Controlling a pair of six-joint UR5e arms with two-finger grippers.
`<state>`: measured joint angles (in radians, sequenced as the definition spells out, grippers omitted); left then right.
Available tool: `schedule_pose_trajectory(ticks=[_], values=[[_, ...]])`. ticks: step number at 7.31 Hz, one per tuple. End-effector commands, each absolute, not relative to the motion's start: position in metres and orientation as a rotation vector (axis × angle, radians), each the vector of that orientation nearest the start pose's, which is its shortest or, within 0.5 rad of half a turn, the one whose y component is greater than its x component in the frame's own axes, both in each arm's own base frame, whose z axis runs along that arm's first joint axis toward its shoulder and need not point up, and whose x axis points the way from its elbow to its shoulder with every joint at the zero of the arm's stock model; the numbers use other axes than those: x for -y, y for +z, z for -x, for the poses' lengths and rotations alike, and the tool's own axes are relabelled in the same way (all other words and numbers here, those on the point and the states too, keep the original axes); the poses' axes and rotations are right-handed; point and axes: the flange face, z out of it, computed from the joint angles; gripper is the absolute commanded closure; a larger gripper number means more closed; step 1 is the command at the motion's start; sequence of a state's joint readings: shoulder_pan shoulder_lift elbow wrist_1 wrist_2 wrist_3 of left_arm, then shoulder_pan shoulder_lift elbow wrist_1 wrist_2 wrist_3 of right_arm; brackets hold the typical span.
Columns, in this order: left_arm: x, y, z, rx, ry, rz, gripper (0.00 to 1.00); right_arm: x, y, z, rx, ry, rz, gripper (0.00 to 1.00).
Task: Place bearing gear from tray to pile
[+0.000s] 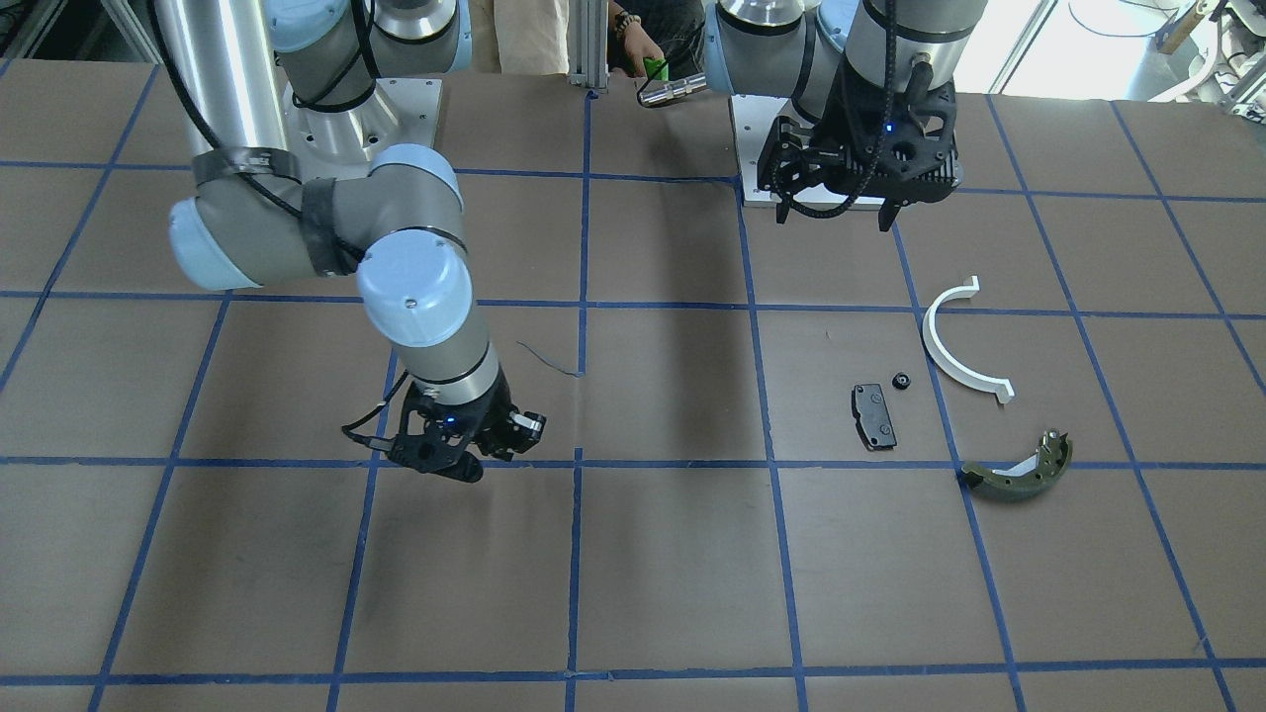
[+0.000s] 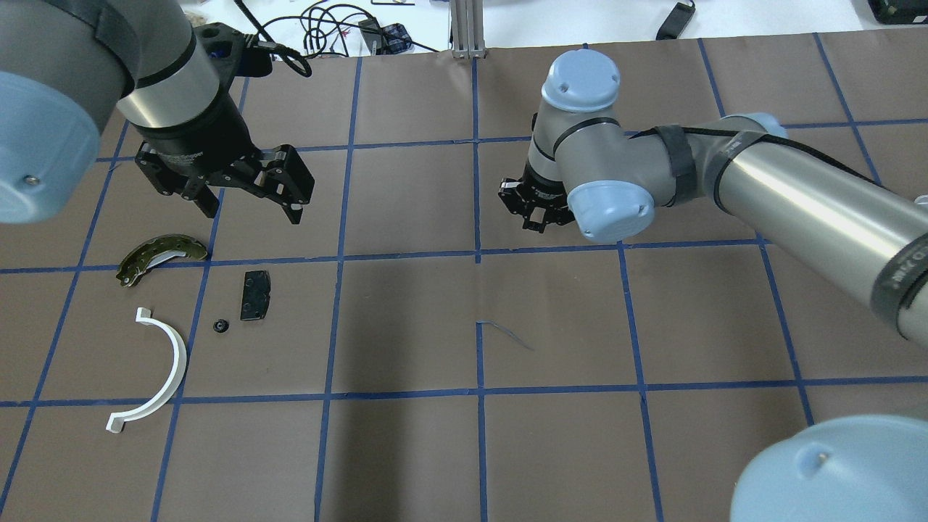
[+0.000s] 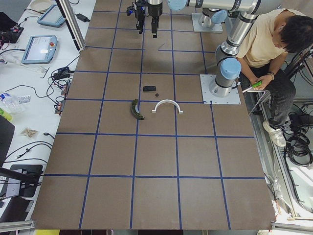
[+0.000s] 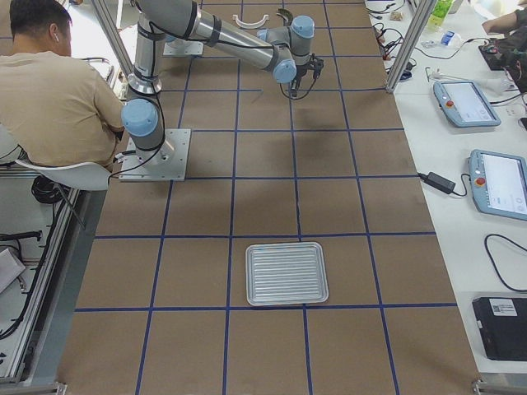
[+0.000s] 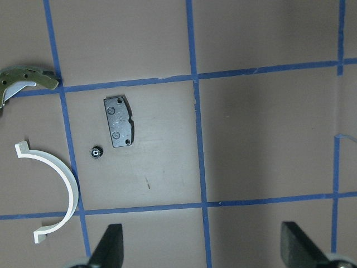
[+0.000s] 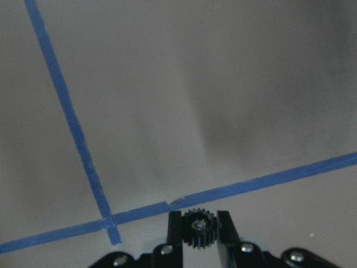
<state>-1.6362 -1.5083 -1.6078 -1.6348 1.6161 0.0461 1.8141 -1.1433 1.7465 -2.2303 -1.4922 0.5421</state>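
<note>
Currently, right gripper [image 6: 199,225]: clamped on bearing gear [image 6: 199,230], near table [image 2: 406,449] centre.
Left gripper [image 2: 252,212]: spread wide above pile [image 2: 176,355].
Pile: seemingly another small gear [image 2: 220,325] at 8 o'clock of black pad [image 2: 255,295].

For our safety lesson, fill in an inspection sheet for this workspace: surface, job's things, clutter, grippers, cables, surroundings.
Surface: brown table, blue tape grid.
Job's things: bearing gear in right gripper; tray empty; pile holds white half-ring, black pad, brake shoe, second small gear.
Clutter: thin dark strand on table.
Grippers: right shut on the gear; left gripper open, raised near pile.
Cables: braided cable along left arm; loose cables beyond far edge.
Surroundings: seated person beside robot base; touch screens on side bench.
</note>
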Motion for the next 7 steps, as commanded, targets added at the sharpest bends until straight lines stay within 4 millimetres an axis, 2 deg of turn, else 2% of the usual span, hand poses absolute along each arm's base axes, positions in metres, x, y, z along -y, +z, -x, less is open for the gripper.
schedule_pose_trajectory(ticks=[1, 2, 3, 4, 5, 6, 7], values=[[0.446, 0.496, 0.161, -3.089, 0.065, -0.189, 0.0, 0.523, 0.206, -0.35, -2.98, -0.063, -0.494, 1.0], [0.447, 0.496, 0.161, -3.09, 0.063, -0.189, 0.0, 0.51, 0.196, -0.377, -2.964, -0.073, -0.519, 1.0], [0.447, 0.495, 0.161, -3.092, 0.068, -0.189, 0.0, 0.501, 0.188, -0.394, -2.948, -0.09, -0.529, 0.96], [0.446, 0.493, 0.161, -3.09, 0.073, -0.191, 0.0, 0.501, 0.187, -0.396, -2.946, -0.098, -0.528, 0.37], [0.447, 0.493, 0.161, -3.092, 0.073, -0.189, 0.0, 0.503, 0.192, -0.396, -2.941, -0.104, -0.527, 0.0], [0.447, 0.492, 0.16, -3.092, 0.075, -0.187, 0.0, 0.51, 0.202, -0.391, -2.932, -0.121, -0.538, 0.0], [0.448, 0.491, 0.16, -3.09, 0.08, -0.187, 0.0, 0.521, 0.218, -0.375, -2.921, -0.156, -0.547, 0.0]])
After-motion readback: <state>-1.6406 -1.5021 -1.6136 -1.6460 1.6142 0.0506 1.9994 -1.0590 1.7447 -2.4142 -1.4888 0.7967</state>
